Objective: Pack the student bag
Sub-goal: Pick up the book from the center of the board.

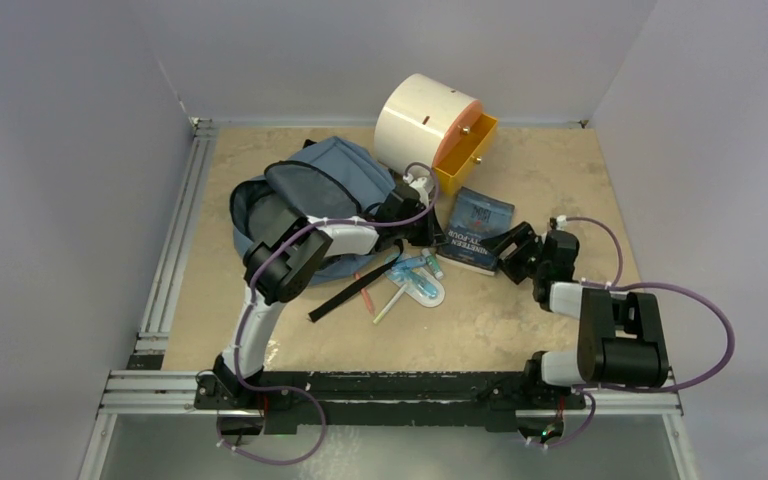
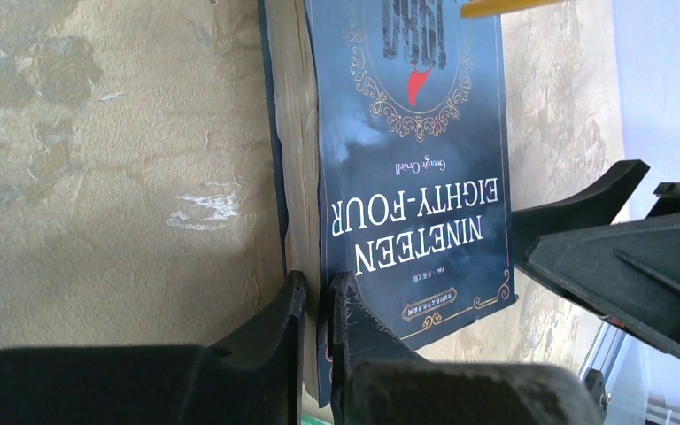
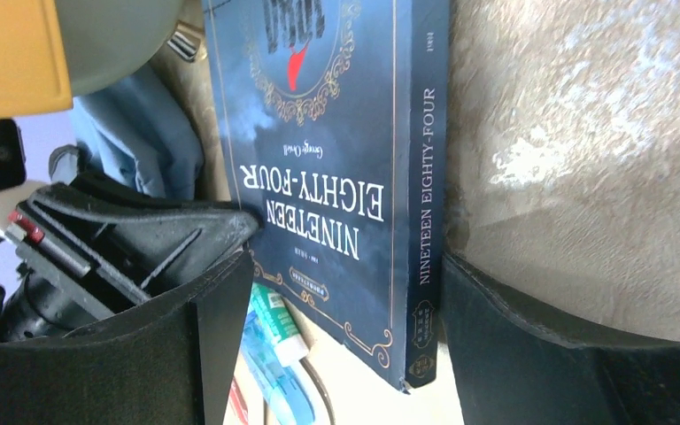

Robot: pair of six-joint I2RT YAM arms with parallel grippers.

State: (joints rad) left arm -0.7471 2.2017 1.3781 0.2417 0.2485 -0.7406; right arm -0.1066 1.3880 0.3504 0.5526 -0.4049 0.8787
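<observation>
Beside 1 student bag (image 1: 312,186), 1 book (image 1: 480,226), left jaws pinching it, right jaws spread.

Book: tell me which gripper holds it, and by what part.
The left gripper pinches the book at its page-side edge near a corner; the right gripper straddles it open, not clamped.

The left arm (image 1: 253,330) and right arm (image 1: 620,340) pair white links with black joints. Purple cables (image 1: 695,289) trail alongside.

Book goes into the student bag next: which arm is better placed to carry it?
Left, probably: the left end effector pinches the book's page edge, with the student bag beside that arm. The right end effector is open around the spine.
</observation>
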